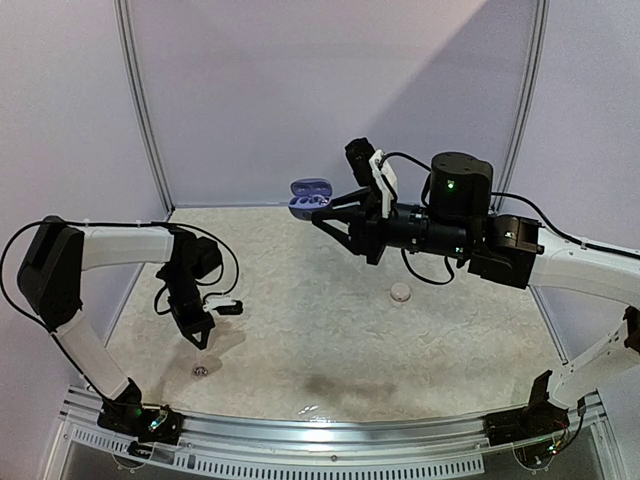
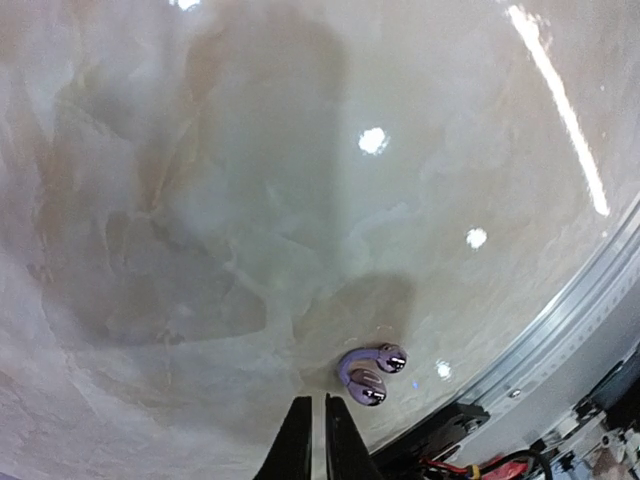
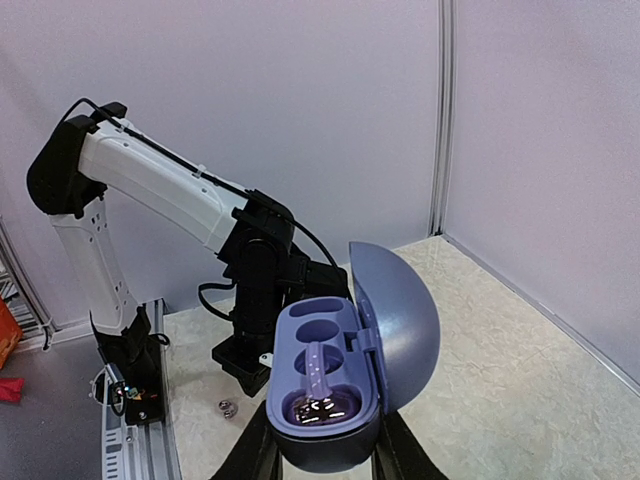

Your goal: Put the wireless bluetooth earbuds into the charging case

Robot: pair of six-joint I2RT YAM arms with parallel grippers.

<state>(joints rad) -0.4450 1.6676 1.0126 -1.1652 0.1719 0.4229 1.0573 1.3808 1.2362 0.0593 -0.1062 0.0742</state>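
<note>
My right gripper (image 1: 327,212) (image 3: 322,458) is shut on a purple charging case (image 1: 310,195) (image 3: 300,345) and holds it in the air above the far middle of the table. Its lid (image 3: 400,320) stands open. One purple earbud with shiny bits (image 3: 322,400) sits in the case's nearer hollow, and the farther hollows are empty. Another purple earbud (image 2: 372,375) (image 1: 200,371) (image 3: 227,407) lies on the table near the front left edge. My left gripper (image 1: 203,340) (image 2: 310,405) is shut and empty just above the table, with the earbud a little in front of its tips and apart from them.
A small white round object (image 1: 401,292) lies on the table right of centre, below the right arm. The metal rail of the table's front edge (image 2: 560,320) runs close to the loose earbud. Pale walls enclose the far side.
</note>
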